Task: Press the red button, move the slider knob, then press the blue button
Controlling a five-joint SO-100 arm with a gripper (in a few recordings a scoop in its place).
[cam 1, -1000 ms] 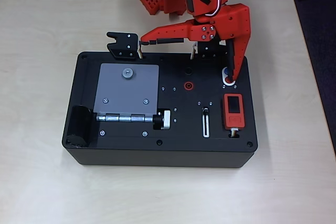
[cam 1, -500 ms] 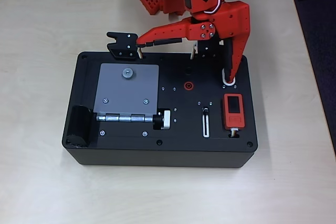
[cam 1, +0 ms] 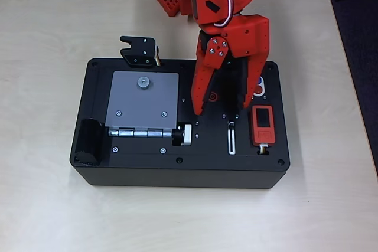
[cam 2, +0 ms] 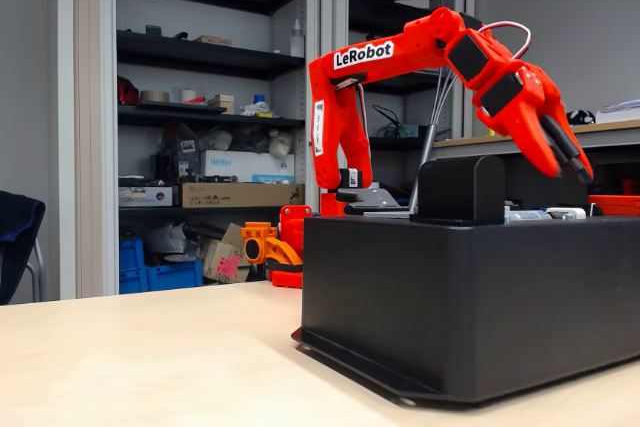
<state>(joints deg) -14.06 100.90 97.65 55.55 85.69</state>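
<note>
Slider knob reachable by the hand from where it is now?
Probably yes. The open hand hangs just above the slider knob, with nothing between them; the orange-red device sits clear to the side.

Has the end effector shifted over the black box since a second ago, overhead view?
Yes. The end effector has swung left in the overhead view, off the buttons' white oval, and now sits above the slider slot, open.

Parted jaws above the slider knob (cam 1: 231,125)

A lab or workshop being indicated, cluttered storage shelves (cam 2: 210,97) being seen, boxes (cam 2: 240,194) being stacked beyond the table's (cam 2: 150,357) far edge
</note>
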